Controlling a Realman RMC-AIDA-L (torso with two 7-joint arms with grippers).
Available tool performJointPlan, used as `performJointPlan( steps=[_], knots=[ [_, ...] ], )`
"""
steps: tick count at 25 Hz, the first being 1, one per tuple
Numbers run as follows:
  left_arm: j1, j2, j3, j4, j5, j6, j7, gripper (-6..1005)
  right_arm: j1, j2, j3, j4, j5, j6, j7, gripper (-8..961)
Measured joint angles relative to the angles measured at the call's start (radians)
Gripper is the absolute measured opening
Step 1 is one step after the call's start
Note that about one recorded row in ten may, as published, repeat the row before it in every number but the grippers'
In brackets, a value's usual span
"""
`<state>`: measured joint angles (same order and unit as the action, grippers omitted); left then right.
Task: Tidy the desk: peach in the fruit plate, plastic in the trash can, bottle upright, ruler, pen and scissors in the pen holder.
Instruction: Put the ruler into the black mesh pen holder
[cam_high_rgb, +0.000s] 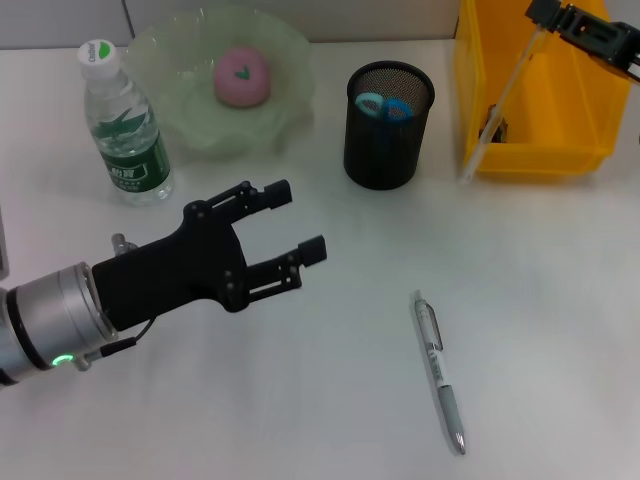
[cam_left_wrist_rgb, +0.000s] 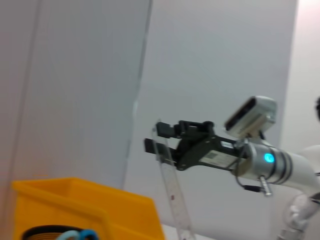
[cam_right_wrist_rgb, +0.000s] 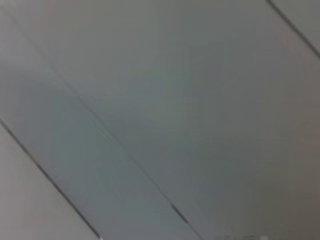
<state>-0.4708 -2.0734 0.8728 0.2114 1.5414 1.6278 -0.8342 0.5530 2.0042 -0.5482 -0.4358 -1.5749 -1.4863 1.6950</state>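
The black mesh pen holder (cam_high_rgb: 389, 125) is my landmark. Blue scissors handles (cam_high_rgb: 384, 106) are poking out of it. To its left, the green fruit plate (cam_high_rgb: 190, 105) is holding the pink peach (cam_high_rgb: 241, 77). Further left, the water bottle (cam_high_rgb: 123, 125) is standing upright. To its right, the yellow trash can (cam_high_rgb: 570, 120) is sitting; I can make out a small dark object inside it.

My right gripper (cam_high_rgb: 548, 18) is hanging high above the trash can, and its fingers are pinching the top of the clear ruler (cam_high_rgb: 500, 105), which is slanting down in front of the can. My left gripper (cam_high_rgb: 298, 222) is hovering in front of the pen holder with fingers spread apart, holding nothing.

The pen (cam_high_rgb: 440, 372) is lying on the white desk (cam_high_rgb: 330, 400), well in front of the holder. A pale wall is standing behind. My right wrist view is showing only grey panels.
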Motion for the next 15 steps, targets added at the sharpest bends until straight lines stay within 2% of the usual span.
performJointPlan(
  steps=[15],
  knots=[
    [0.02,-0.001,-0.014,-0.018,-0.019,-0.073,0.058,783,0.07,0.027,0.012,0.009,0.094,0.087,-0.158,386]
  ],
)
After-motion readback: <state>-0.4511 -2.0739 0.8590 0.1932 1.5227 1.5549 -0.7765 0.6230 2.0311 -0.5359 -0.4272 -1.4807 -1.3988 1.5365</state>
